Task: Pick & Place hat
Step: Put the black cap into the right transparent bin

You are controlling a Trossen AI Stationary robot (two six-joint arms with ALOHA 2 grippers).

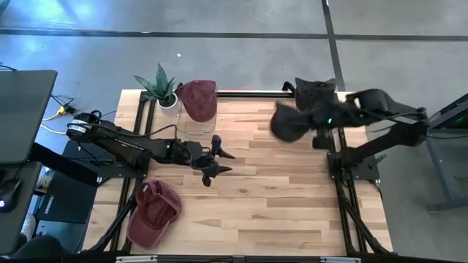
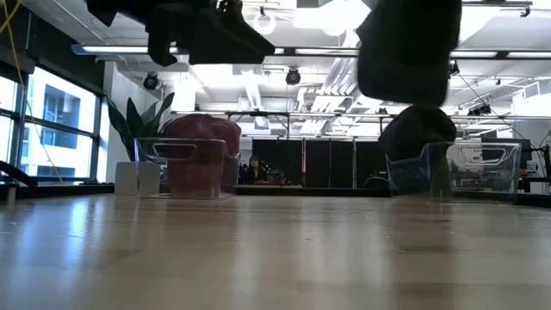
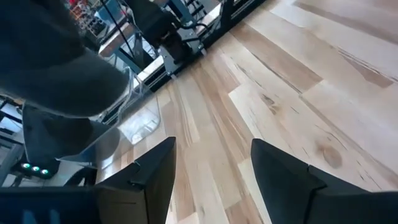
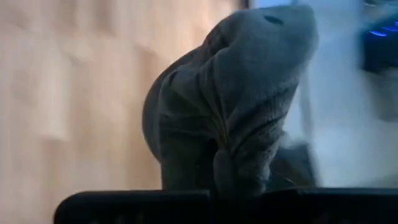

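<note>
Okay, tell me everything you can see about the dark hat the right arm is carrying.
The dark hat is a soft grey cloth cap, crumpled and folded where it is pinched. It hangs limp from the right gripper, which is shut on it, and is lifted clear of the wooden table near the far right side. Below it stands a clear bin. Only the gripper touches it.
</note>
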